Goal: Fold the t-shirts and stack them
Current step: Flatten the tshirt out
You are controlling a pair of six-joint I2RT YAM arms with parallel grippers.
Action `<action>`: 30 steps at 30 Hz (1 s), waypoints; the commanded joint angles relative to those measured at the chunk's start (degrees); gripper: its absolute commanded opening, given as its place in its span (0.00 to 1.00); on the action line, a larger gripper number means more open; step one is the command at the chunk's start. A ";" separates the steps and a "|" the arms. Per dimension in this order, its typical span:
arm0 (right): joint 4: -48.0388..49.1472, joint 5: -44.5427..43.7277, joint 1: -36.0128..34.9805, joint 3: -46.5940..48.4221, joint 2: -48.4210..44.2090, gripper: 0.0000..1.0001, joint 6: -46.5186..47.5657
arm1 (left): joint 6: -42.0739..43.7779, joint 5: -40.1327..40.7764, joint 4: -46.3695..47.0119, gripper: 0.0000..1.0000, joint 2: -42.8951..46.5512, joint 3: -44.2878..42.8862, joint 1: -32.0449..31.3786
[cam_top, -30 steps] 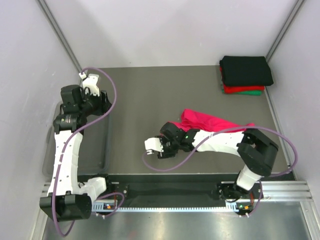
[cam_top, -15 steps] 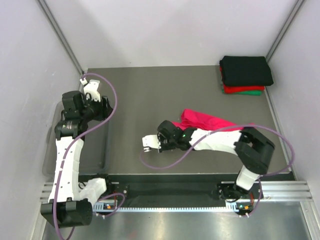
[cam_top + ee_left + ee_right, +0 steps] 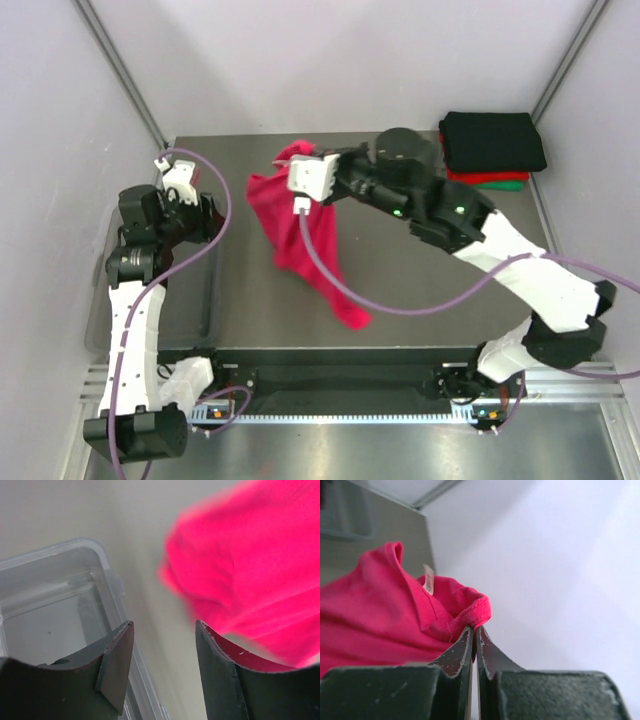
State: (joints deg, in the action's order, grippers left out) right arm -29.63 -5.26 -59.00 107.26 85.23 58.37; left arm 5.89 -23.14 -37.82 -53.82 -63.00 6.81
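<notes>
Hanging from the right gripper [image 3: 474,630], whose jaws are clamped tight on its neck hem, the pink t-shirt [image 3: 300,235] dangles over the table [image 3: 420,290]. The left gripper [image 3: 164,626] is spread wide and empty, with the shirt just beyond its fingertips. The folded t-shirts [image 3: 492,140] lie stacked in the far right corner.

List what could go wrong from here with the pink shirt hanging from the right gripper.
The right gripper pinches only the neckline's rim of the pink t-shirt, so it could slip free. The purple cable hangs across the cloth and may snag it. The shirt's low tip dangles bunched near the table's front edge; it might land crumpled.
</notes>
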 commanded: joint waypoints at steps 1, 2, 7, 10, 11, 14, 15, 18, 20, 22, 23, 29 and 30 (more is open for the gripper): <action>-2.63 -5.28 2.39 0.68 -6.03 0.00 5.26 | 0.35 -3.40 0.30 0.57 1.70 -1.33 0.31; -2.80 -5.29 5.10 -0.46 -7.61 0.00 5.09 | 0.18 -4.10 0.03 0.57 1.53 -1.68 0.31; -4.65 -0.29 18.64 -16.17 -20.96 0.00 2.01 | 0.52 -6.22 -1.46 0.57 0.39 -2.56 0.31; -4.82 1.30 25.41 -31.90 -30.54 0.00 2.71 | -0.09 -9.11 -1.46 0.57 -0.40 -1.78 0.22; -4.74 0.78 25.69 -36.38 -32.91 0.00 3.06 | -0.70 -10.25 -1.38 0.57 -0.84 -1.25 0.14; -4.48 -0.63 27.18 -52.03 -39.60 0.00 1.05 | -2.37 -16.49 -0.85 0.57 -3.30 0.24 -0.13; -3.87 -0.55 27.71 -58.25 -41.79 0.00 -1.04 | -2.37 -18.07 -1.02 0.57 -5.05 0.60 -0.91; -1.93 1.21 30.78 -66.19 -43.92 0.00 -4.22 | 1.74 -18.01 -5.13 0.57 -9.35 -0.62 -6.00; -1.31 2.26 32.89 -68.67 -44.10 0.00 -5.02 | 6.56 -12.50 -7.60 0.58 -11.38 -2.81 -10.57; -1.75 2.01 33.51 -70.35 -43.49 0.15 -5.81 | 9.21 -9.84 -10.76 0.59 -14.72 -4.14 -15.41; -1.40 1.92 33.69 -70.26 -43.31 0.25 -6.59 | 11.14 -8.00 -11.56 0.59 -15.95 -5.02 -16.47; 0.80 6.91 35.97 -61.93 -39.19 0.54 -15.37 | 11.78 -4.63 -11.57 0.57 -28.25 -8.17 -20.69; 1.06 7.71 36.15 -59.30 -37.96 0.55 -16.52 | 11.25 -5.51 -11.48 0.55 -31.23 -8.97 -20.70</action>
State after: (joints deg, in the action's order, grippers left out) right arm -33.65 -1.83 -24.12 40.25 44.64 48.40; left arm 15.44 -29.65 -48.36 -80.23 -68.31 -13.69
